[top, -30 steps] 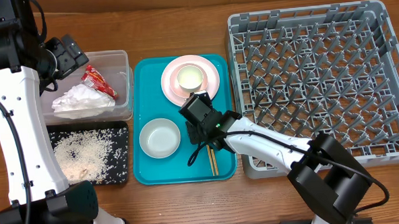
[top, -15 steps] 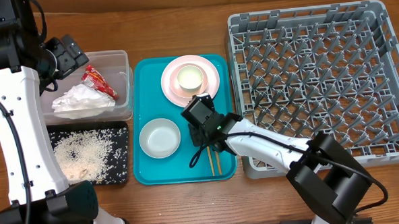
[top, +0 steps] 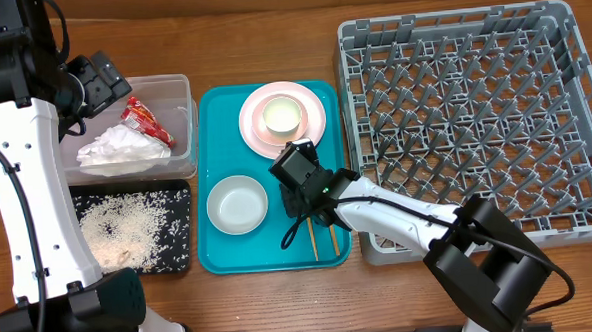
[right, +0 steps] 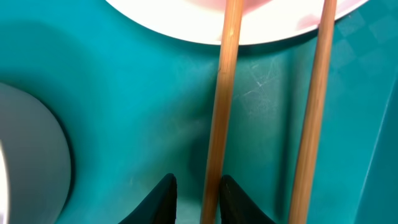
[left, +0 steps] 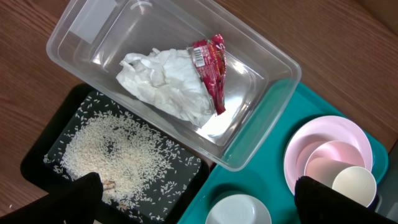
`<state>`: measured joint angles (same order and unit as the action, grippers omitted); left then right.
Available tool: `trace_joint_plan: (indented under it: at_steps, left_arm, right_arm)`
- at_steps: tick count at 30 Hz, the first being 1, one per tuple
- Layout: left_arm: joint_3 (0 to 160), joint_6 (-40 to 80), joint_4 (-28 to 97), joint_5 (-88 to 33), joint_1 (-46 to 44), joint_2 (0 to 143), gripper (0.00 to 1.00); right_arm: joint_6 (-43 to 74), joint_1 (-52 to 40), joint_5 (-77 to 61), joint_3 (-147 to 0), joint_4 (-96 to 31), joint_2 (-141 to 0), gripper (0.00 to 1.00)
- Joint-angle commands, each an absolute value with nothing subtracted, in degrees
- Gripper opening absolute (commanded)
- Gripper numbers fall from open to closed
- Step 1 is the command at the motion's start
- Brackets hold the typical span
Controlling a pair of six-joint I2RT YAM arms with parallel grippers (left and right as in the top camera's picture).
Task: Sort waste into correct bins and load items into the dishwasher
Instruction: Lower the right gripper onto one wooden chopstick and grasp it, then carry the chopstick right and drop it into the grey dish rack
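Chopsticks (right: 224,93) seem thin, stiff, light, roll-prone; my right gripper (right: 198,194), jaws spread, straddles one shaft, not yet pinching.

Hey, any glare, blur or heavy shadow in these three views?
Overhead view: sharp and evenly lit, no harsh shadows. Left wrist view: sharp, with a white glare patch on the floor of the clear tub. Right wrist view: extreme close-up, chopsticks slightly soft.
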<state>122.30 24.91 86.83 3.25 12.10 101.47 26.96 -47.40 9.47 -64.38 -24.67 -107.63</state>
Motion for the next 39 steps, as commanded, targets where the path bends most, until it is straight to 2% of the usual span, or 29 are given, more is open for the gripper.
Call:
trace_joint_plan:
  at_steps: [1,5,12,18,23,27,33,39]
  left_arm:
    - [122.6,24.4,86.8,3.0,12.1,100.9,1.00]
    - [122.6,24.4,86.8,3.0,12.1,100.9,1.00]
    - [122.6,24.4,86.8,3.0,12.1,100.9,1.00]
    - [122.6,24.4,86.8,3.0,12.1,100.9,1.00]
    - [122.6,24.4,86.8,3.0,12.1,100.9,1.00]
    - [122.6,24.4,86.8,3.0,12.1,100.9,1.00]
    - [122.6,24.4,86.8,3.0,12.1,100.9,1.00]
    - [122.6,24.4,86.8,3.0,12.1,100.9,1.00]
  right_arm:
    - [27.3,-47.5,9.8,-64.1,-24.1,-108.8,0.23]
    - [27.3,-47.5,8.3,-65.4,-24.6,-108.5,0.21]
    - [27.3,-47.5,7.2,-70.7,-31.4,-105.4,0.04]
    - [27.1,-47.5,7.5,-77.7,-41.0,-97.7,0.04]
    - [20.4,-46.6,13.6,-79.3,-44.9,-89.3,0.04]
    - [14.8,-42.8,19.1,-79.3,-47.9,-86.4,0.04]
    - [4.4,-33.0,19.4,-79.0,-48.5,-87.0,0.04]
    - [4.0,-23.3,17.3,-79.0,-46.8,-89.4,0.04]
